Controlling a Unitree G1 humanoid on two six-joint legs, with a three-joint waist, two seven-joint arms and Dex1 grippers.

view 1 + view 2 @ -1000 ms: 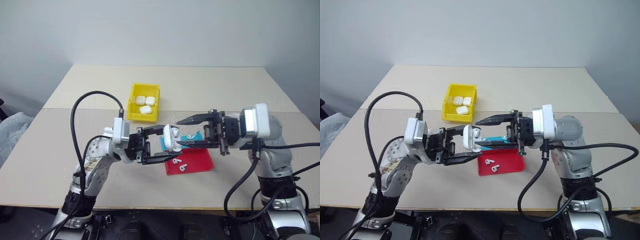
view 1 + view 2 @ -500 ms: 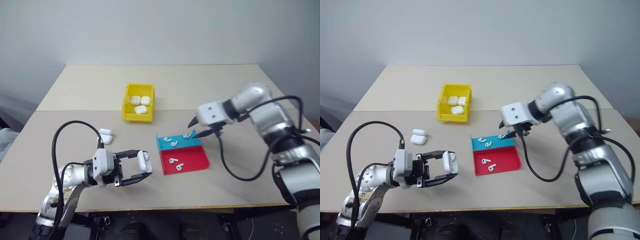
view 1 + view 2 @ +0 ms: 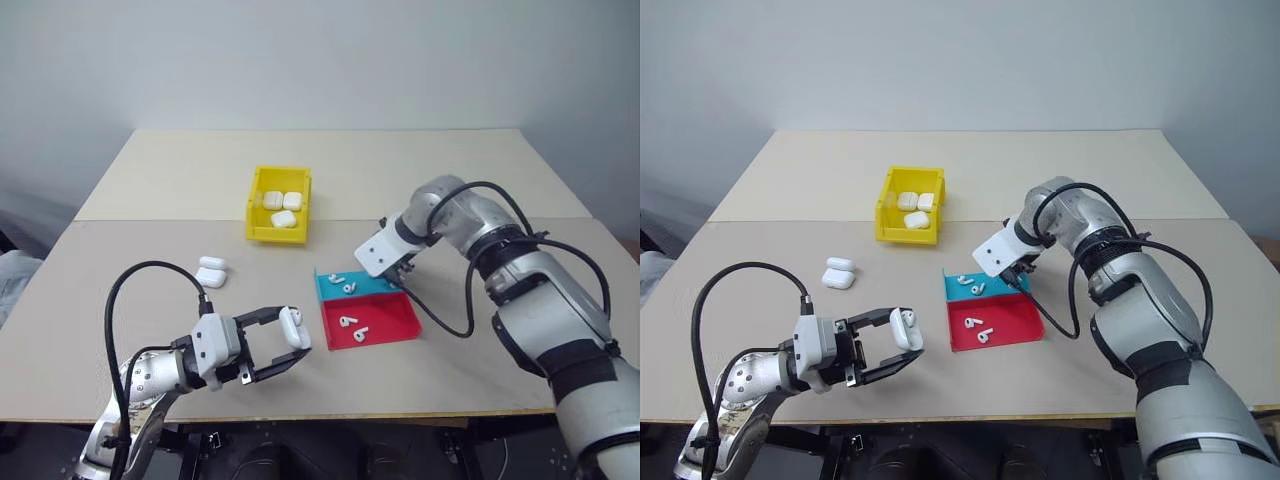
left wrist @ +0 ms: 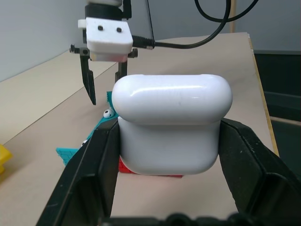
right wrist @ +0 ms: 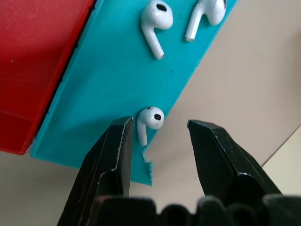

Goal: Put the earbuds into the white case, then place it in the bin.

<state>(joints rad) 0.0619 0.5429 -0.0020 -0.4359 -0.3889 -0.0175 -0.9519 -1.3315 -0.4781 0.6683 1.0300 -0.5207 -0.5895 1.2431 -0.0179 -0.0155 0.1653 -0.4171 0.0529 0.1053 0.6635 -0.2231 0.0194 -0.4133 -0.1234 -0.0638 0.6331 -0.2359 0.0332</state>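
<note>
My left gripper [image 3: 287, 343] is shut on the white case [image 4: 171, 123], held above the table's near edge, left of the trays. The right gripper [image 5: 161, 126] points down at the teal tray [image 3: 372, 287], open, with one earbud [image 5: 149, 120] lying between its fingers [image 5: 113, 160] at the tray's edge. Two more earbuds [image 5: 154, 21] lie further along the same tray. Another two earbuds [image 3: 351, 327] rest in the red tray [image 3: 385, 318]. The yellow bin [image 3: 256, 205] stands behind, holding three white cases [image 3: 283, 208].
Two spare white cases [image 3: 210, 272] lie on the table left of the trays. Black cables hang from both arms. The table has a seam across it, with open tabletop to the far right and left.
Both grippers were close together in mid-air. The left one has sunk toward the near left with the case. The right one has swung down over the teal tray's end.
</note>
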